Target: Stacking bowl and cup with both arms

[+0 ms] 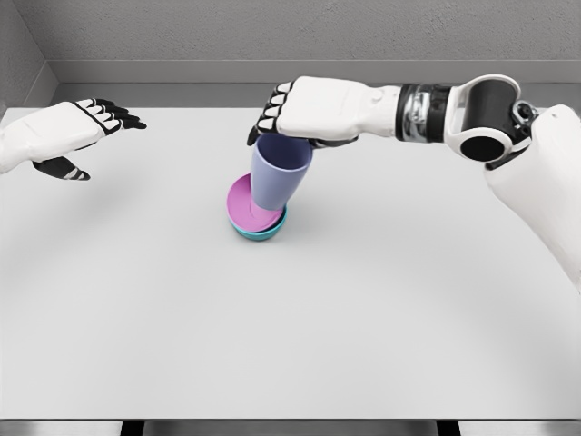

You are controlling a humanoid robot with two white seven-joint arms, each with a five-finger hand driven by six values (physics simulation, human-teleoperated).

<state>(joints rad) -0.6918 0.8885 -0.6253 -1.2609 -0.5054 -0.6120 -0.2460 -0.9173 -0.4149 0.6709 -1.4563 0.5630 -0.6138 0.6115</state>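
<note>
Just a plain white table point(363, 345) here, with a grey wall point(272, 32) running behind it.

cup point(279, 177): we see a plain lavender blue
bowls point(247, 205): we see a pink one inside a teal one
desk point(363, 309): we see plain pale grey-white
left robot hand point(68, 134): we see white with black fingers
right robot hand point(304, 111): we see white with black fingertips
</note>
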